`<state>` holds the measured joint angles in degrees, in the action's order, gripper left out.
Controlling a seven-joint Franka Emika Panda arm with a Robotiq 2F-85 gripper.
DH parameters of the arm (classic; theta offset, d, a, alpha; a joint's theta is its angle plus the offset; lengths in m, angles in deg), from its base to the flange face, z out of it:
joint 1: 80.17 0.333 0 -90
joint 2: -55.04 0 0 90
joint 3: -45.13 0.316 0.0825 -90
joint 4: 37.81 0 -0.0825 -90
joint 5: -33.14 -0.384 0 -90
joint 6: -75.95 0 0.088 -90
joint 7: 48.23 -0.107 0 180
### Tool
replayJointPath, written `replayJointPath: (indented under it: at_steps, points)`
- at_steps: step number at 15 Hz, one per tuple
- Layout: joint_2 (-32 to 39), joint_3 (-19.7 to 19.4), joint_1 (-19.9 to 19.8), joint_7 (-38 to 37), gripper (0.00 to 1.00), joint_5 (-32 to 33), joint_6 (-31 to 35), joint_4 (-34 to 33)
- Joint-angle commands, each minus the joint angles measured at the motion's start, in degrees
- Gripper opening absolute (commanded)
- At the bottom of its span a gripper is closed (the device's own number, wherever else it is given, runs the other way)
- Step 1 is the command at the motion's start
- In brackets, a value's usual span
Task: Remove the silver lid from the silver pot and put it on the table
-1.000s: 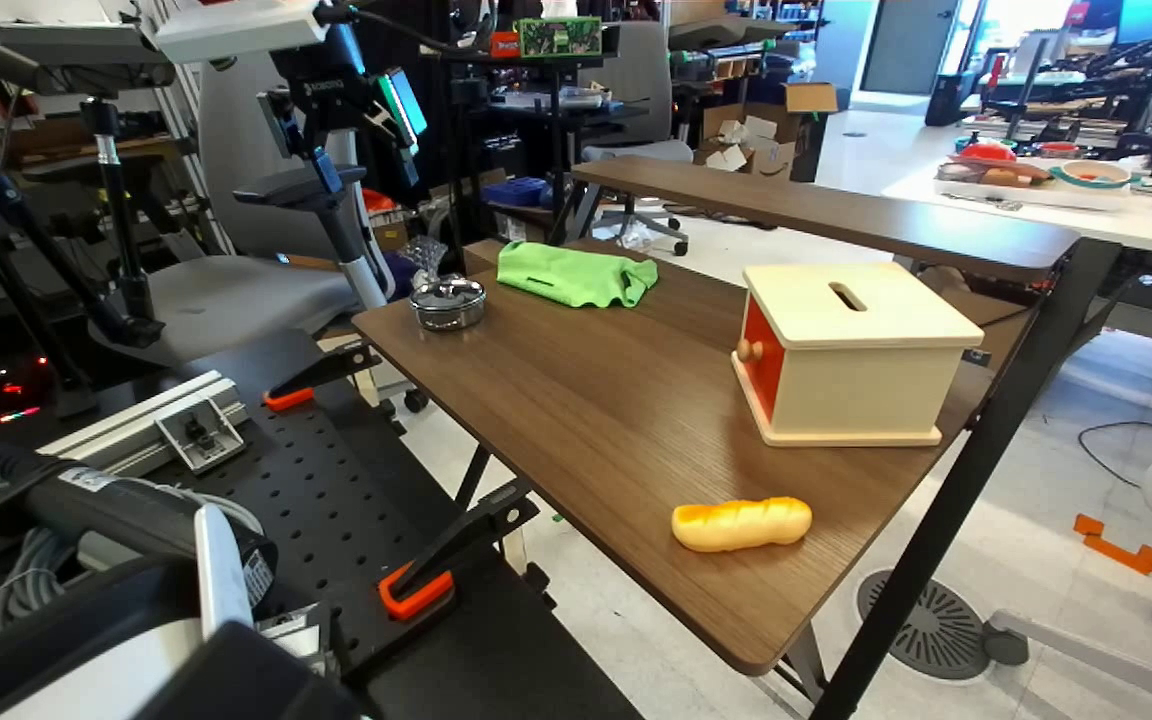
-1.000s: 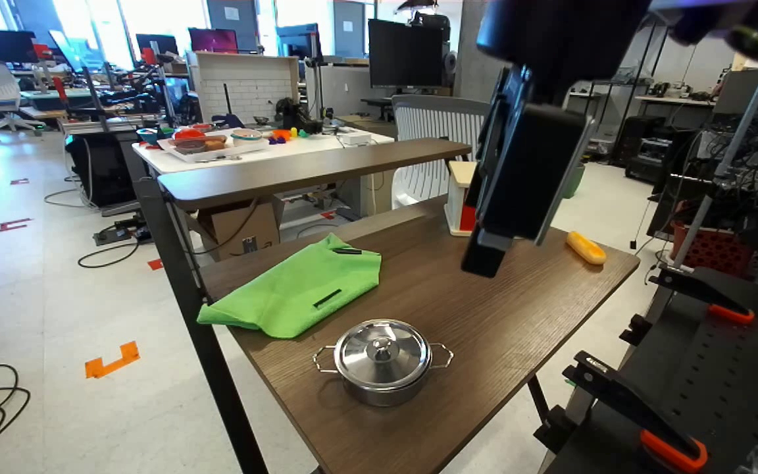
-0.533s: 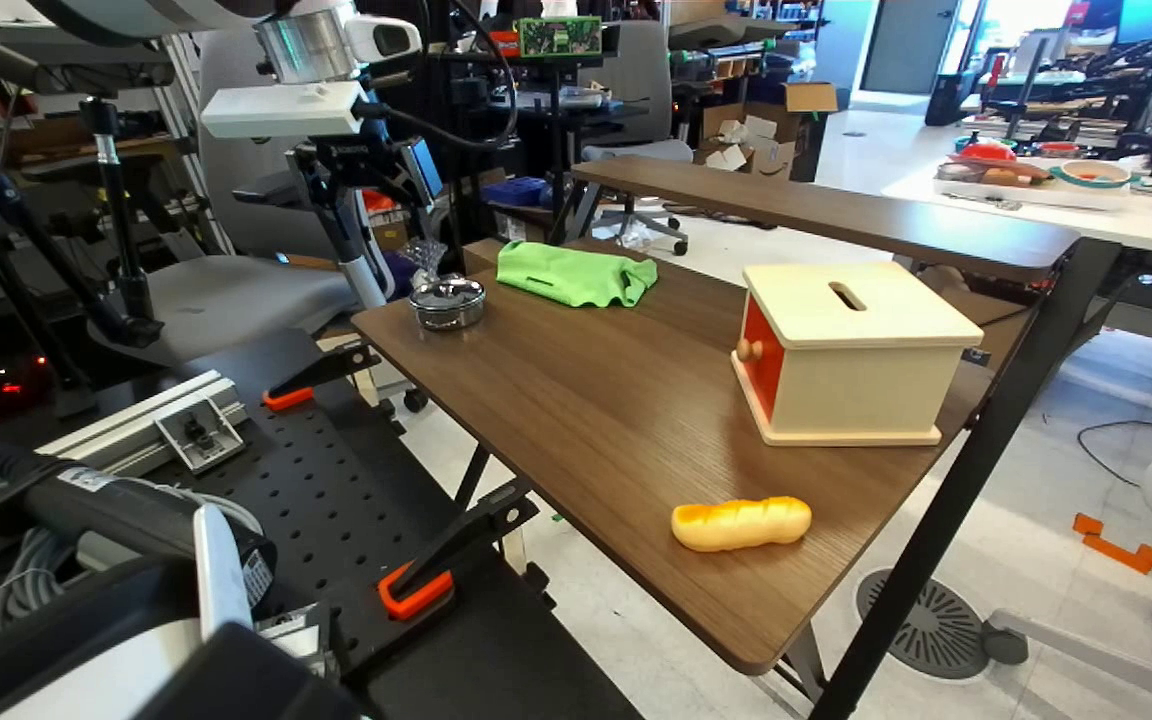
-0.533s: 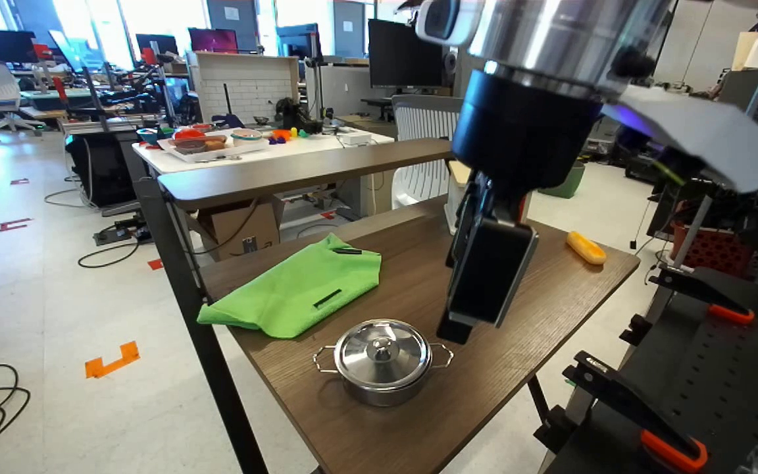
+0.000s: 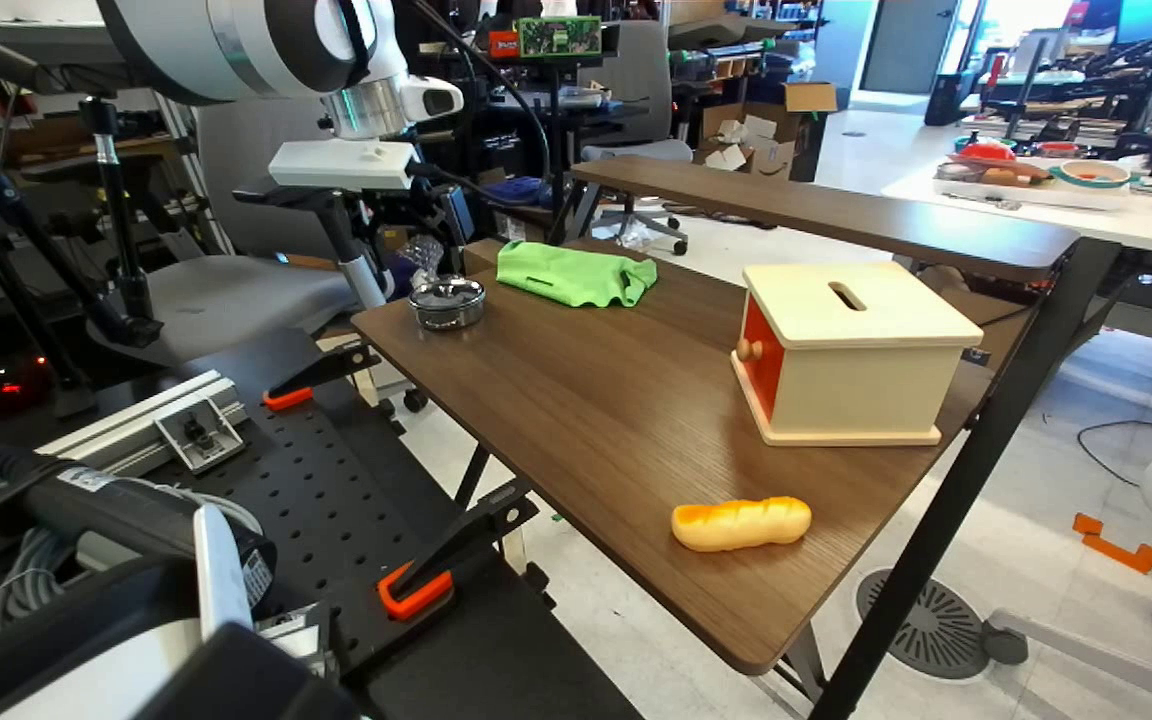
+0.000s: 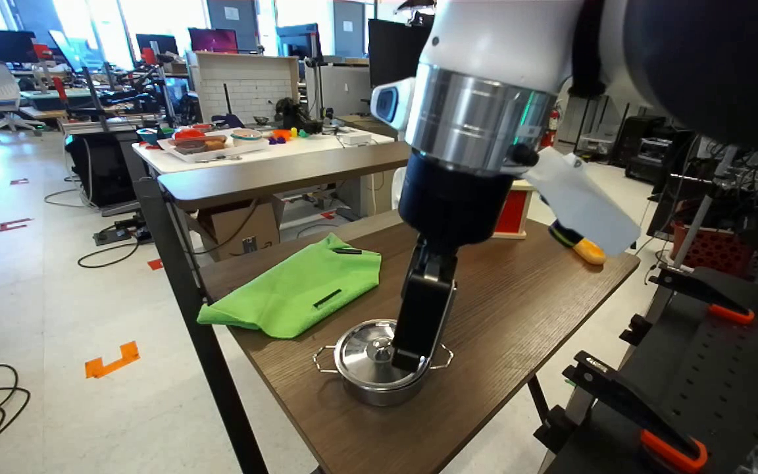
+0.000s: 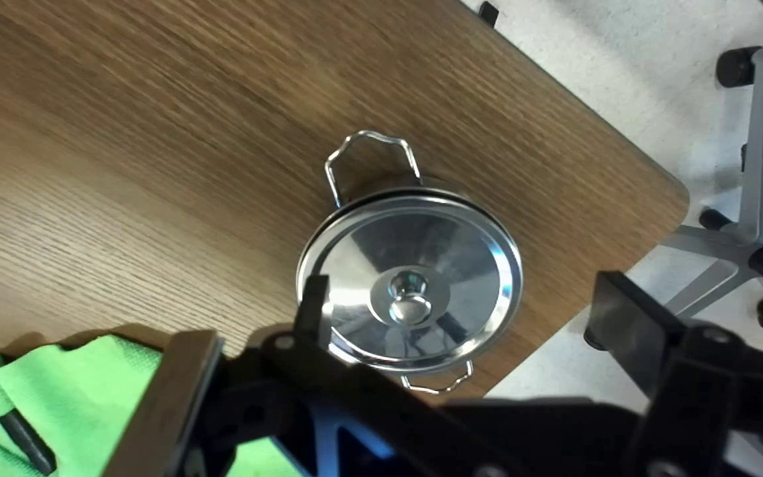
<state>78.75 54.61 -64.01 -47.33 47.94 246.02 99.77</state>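
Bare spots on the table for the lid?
On the table, the widest bare patch lies between the silver pot, green cloth, wooden box and yellow roll; another between box and roll. The pot's end is crowded by cloth and gripper.

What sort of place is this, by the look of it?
Probably a robotics lab or workshop. It shows in the jointed robot arm, the black perforated board and the computer monitors in the background.
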Motion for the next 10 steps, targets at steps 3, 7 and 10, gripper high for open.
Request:
replayJointPath:
  at_steps: [3,7,10]
  points:
    - [6.69,-2.04,3.47,0.14,1.0,-0.27,-0.83,-7.56]
    - [8.42,-1.45,3.12,1.19,1.0,-0.85,-1.67,-9.69]
    - [8.9,-1.05,2.33,1.65,1.0,-1.29,-1.8,-10.29]
